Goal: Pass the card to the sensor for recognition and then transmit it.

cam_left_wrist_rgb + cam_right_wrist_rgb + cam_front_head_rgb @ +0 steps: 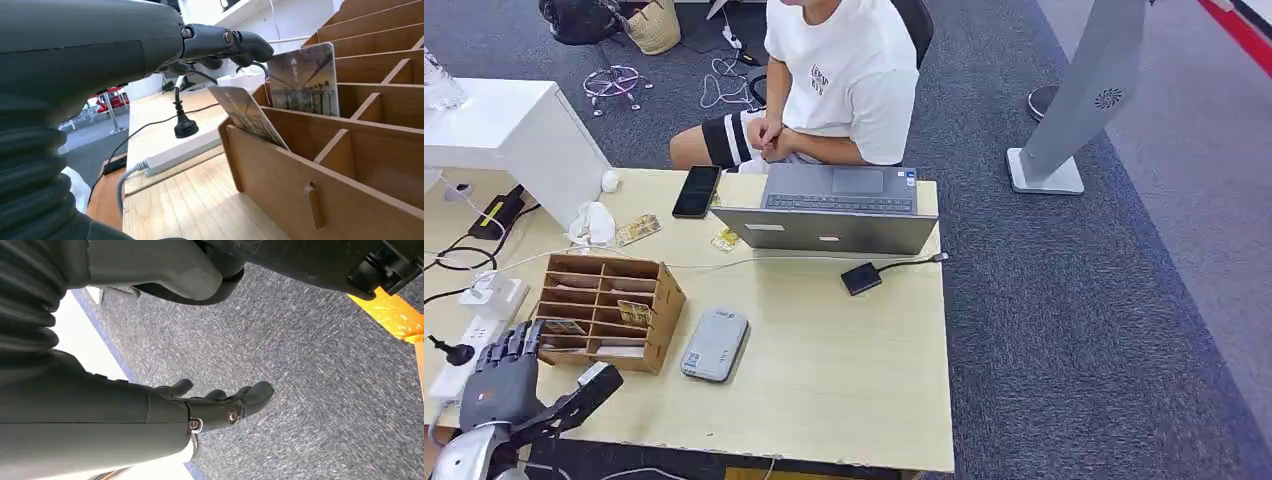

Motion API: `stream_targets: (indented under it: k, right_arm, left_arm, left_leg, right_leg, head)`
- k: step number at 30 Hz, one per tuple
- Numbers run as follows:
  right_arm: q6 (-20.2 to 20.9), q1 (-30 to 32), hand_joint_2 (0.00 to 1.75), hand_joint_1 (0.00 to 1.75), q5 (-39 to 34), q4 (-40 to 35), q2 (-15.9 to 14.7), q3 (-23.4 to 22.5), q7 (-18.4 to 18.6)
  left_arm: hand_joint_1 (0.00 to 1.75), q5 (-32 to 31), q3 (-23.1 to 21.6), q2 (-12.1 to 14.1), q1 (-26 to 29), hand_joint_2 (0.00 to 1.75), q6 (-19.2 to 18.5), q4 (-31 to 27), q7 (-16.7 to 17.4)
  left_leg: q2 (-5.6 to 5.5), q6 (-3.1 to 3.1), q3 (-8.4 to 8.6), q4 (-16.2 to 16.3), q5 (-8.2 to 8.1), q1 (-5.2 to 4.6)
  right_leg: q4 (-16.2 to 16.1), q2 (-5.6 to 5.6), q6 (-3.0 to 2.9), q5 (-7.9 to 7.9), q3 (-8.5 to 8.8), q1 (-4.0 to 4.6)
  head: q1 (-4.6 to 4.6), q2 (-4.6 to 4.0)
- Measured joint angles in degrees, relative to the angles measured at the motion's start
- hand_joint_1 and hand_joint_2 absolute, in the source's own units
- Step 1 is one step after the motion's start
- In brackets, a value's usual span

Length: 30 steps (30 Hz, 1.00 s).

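The left hand point(504, 375) hovers empty, fingers point(247, 47) spread, at the wooden rack point(604, 310) near the desk's point(844, 380) left front corner. The card point(305, 80) stands upright in a slot; pinch its top edge and lift straight out. The right hand point(220, 402) hangs over carpet, fingers nearly straight, holding nothing.

Laptop point(836, 208), phone point(696, 191), seated person point(844, 75)

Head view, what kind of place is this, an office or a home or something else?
Most likely an office or lab workspace. A person sits at a light wooden desk behind an open laptop, the floor is grey carpet, and a wooden card organizer and a power strip sit on the desk.
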Motion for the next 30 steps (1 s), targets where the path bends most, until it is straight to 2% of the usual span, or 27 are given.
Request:
stream_targets:
  k: [30]
  right_arm:
    - [0.1,0.0,1.75,0.00,-0.1,0.0,0.0,0.0,-0.2]
  left_arm:
    - [0.00,1.0,0.4,1.9,-0.3,1.75,-0.3,0.0,-0.4]
  left_leg:
    - [0.00,0.00,-0.01,0.0,0.00,0.02]
  right_leg:
    - [0.0,0.00,-0.01,0.00,0.00,0.03]
  head:
    - [0.00,0.00]
